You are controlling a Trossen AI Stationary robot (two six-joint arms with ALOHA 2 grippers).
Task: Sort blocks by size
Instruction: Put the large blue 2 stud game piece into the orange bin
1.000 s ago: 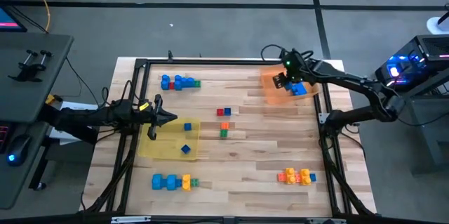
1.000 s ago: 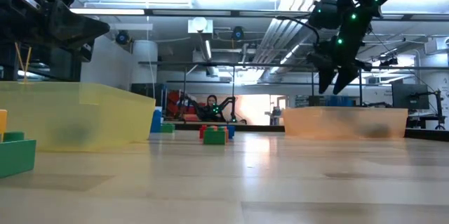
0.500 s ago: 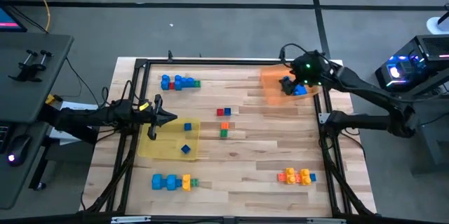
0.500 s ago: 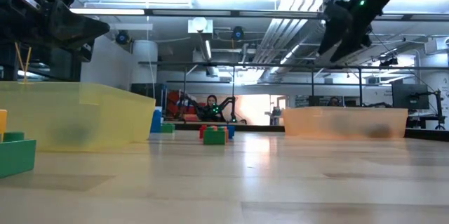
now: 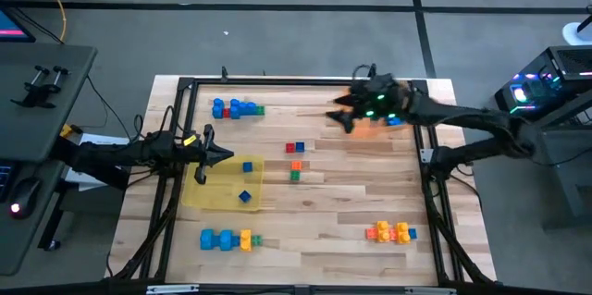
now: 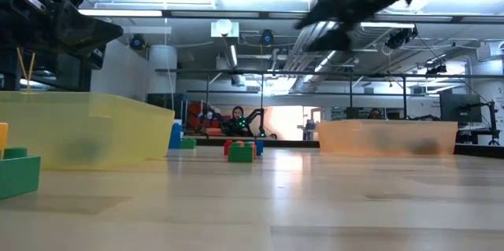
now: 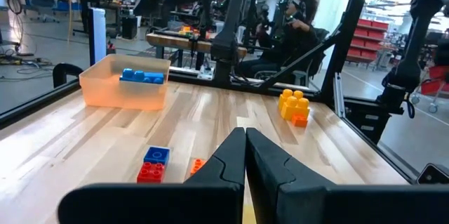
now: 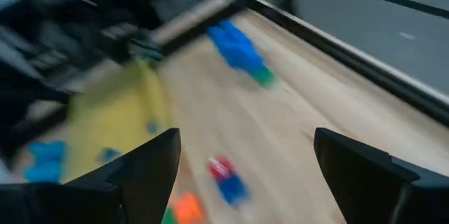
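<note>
Wooden counter (image 5: 333,193): my right gripper (image 5: 344,117), spread wide and empty, points at bare wood, short of the small blocks (image 5: 295,161) at 7 o'clock.

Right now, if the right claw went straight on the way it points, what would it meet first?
Probably bare table wood, short of the red and blue blocks; the right claw hangs high, so depth is uncertain.

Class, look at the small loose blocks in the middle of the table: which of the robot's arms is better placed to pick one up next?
Probably the right. The right gripper, open and empty, is nearest the red-and-blue blocks, while the left gripper is shut, at the yellow tray.
</note>
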